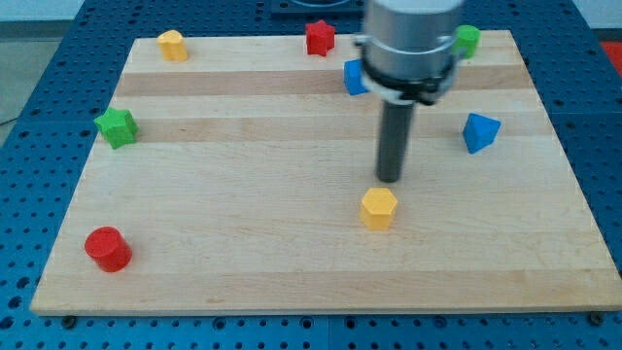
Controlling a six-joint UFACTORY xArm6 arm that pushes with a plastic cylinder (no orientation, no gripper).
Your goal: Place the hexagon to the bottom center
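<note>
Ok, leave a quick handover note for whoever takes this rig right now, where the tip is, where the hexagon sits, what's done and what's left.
Tip: my tip is on the board just above the yellow hexagon, toward the view's top; they do not touch.
Hexagon: sits right of centre, partway down the wooden board, with bare board between it and the bottom edge.
Done: tip is lined up behind the hexagon.
Left: push it toward the view's bottom and slightly left, until it reaches bottom centre.
Nearby: the red cylinder is at bottom left, the blue block at the right; neither lies in the path.

yellow hexagon (378, 207), red cylinder (107, 249), green star (117, 127)
</note>
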